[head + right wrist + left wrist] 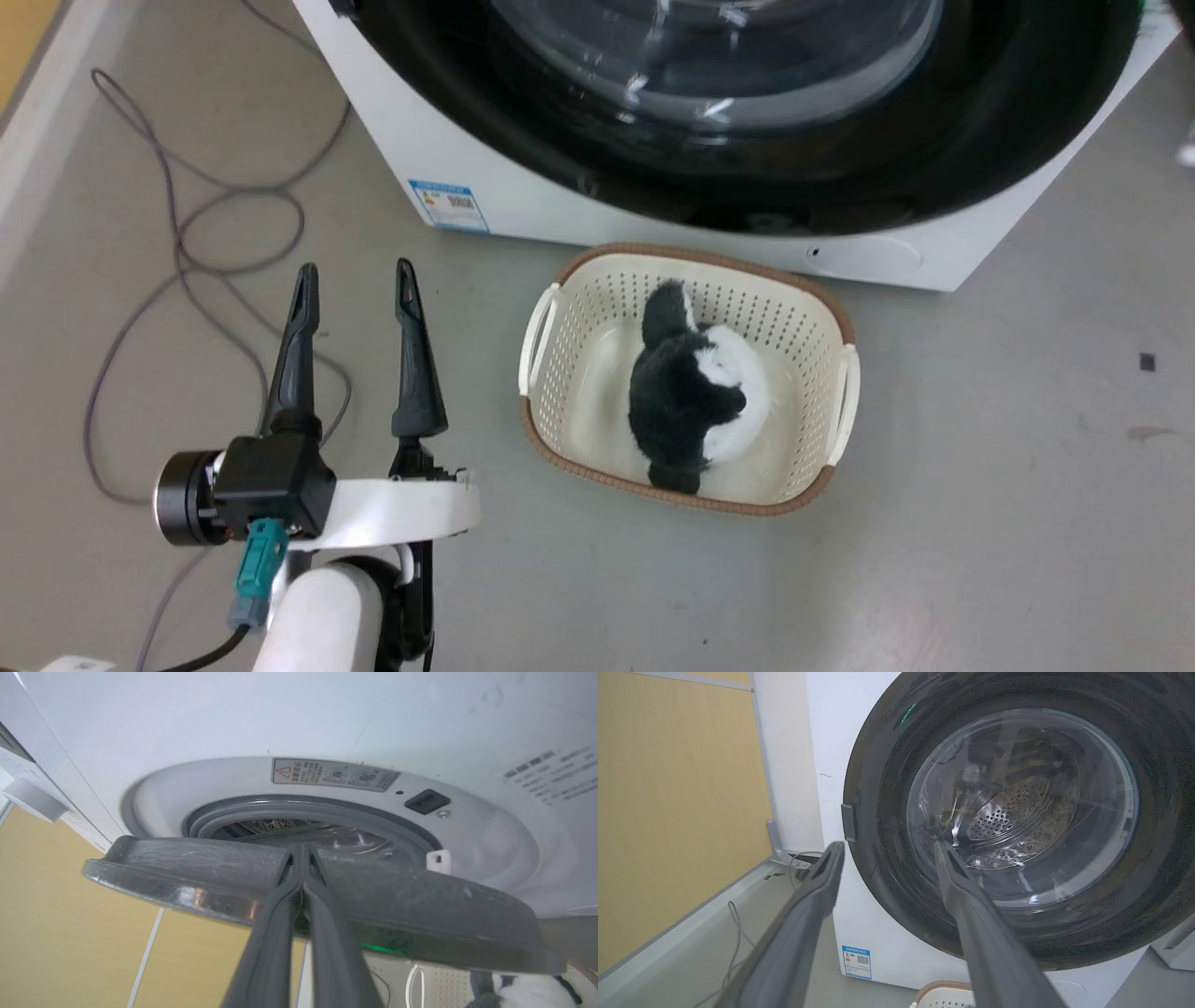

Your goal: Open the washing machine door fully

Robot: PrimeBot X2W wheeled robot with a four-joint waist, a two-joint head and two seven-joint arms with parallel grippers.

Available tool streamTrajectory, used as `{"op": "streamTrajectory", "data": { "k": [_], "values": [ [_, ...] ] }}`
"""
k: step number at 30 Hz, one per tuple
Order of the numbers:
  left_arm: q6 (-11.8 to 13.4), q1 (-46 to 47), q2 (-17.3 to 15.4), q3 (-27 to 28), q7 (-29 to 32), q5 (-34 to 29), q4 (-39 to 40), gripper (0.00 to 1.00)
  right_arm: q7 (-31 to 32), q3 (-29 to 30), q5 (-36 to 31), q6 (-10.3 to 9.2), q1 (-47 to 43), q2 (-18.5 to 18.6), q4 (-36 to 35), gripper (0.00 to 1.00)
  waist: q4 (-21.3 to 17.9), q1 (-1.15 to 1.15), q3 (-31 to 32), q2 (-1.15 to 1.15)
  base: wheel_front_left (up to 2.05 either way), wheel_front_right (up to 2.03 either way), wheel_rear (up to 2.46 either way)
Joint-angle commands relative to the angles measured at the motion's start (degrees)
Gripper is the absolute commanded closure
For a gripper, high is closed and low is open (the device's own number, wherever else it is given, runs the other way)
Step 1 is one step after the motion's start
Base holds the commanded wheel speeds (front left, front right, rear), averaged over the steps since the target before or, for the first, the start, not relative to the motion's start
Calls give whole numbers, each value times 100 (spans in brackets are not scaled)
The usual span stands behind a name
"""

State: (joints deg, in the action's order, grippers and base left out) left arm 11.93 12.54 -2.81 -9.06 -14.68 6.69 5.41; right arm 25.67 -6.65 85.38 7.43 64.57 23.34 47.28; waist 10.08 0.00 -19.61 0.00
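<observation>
One grey floor [934, 560] (yellow wall [668, 812])

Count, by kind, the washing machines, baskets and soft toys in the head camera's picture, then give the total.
washing machine: 1
basket: 1
soft toy: 1
Total: 3

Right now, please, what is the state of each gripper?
Left gripper: open, holding nothing.
Right gripper: shut, fingertips at the edge of the washing machine door; whether it grips cannot be told.
</observation>
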Motion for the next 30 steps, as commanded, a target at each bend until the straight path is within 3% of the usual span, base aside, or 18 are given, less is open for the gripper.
{"op": "streamTrajectory", "data": {
  "k": [1,18,30],
  "values": [
    [-18,-101,-7,16,-32,-21,-15,0,70,-68,49,6,-225,-84,-66,100,-34,0,98,0,0,0,0],
    [-186,-524,-7,185,-32,-162,-101,0,427,-266,308,6,-1692,-268,-1205,100,-229,0,787,0,0,0,0],
    [-246,-832,-7,257,-32,-209,-93,0,752,-490,469,6,-3031,-322,-2512,100,-208,0,1174,0,0,0,0]
  ]
}}
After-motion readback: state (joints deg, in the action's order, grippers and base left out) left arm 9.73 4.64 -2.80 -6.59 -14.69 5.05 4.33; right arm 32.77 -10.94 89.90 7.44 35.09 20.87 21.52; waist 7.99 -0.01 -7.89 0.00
